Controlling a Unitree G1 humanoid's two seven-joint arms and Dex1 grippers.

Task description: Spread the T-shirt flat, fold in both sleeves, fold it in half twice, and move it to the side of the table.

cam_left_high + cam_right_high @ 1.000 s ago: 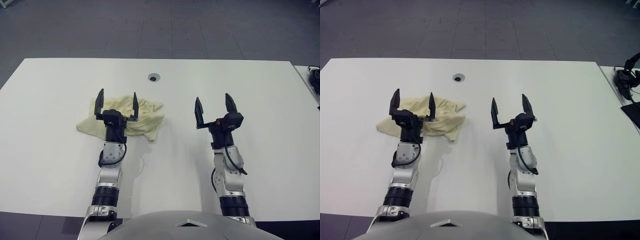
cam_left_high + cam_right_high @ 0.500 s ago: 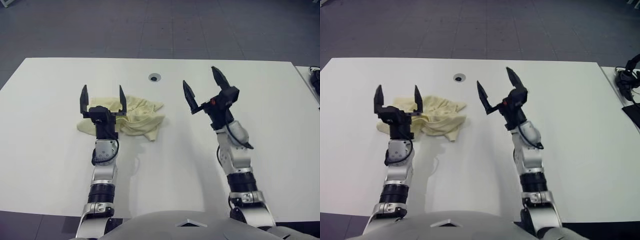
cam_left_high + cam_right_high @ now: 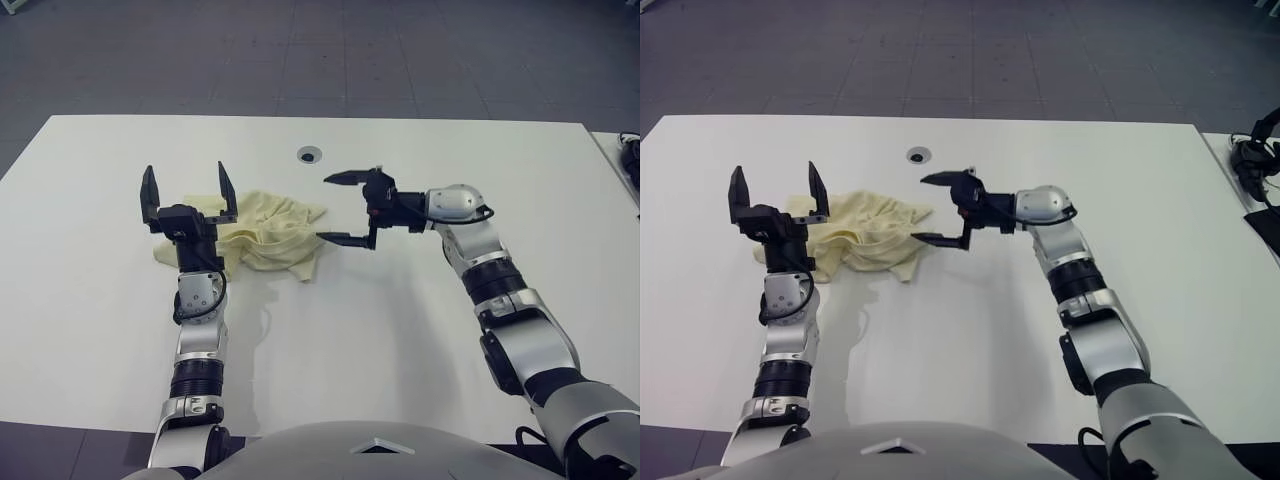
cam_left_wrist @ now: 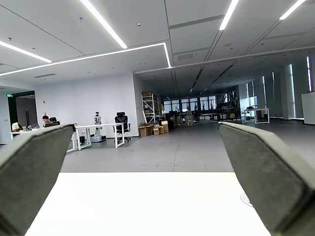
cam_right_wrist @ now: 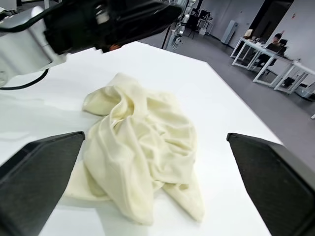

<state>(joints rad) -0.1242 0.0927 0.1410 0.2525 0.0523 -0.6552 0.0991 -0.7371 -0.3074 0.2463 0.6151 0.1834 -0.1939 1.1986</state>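
Observation:
A pale yellow T-shirt [image 3: 270, 232] lies crumpled in a heap on the white table [image 3: 400, 330], left of the middle. My left gripper [image 3: 184, 190] stands open above the heap's left end, fingers pointing up, nothing between them. My right gripper [image 3: 338, 208] is open, turned sideways, just right of the heap's right edge and pointing at it. In the right wrist view the T-shirt [image 5: 140, 142] lies between the spread fingers [image 5: 37, 172], a short way ahead.
A small round cable hole [image 3: 309, 154] sits in the table behind the heap. Dark gear [image 3: 1252, 150] lies on a neighbouring table at the far right. The table's near and right parts are bare.
My right arm has swung left and turned its gripper sideways toward the T-shirt's right edge. My left gripper has shifted left, from over the heap's middle to its left end.

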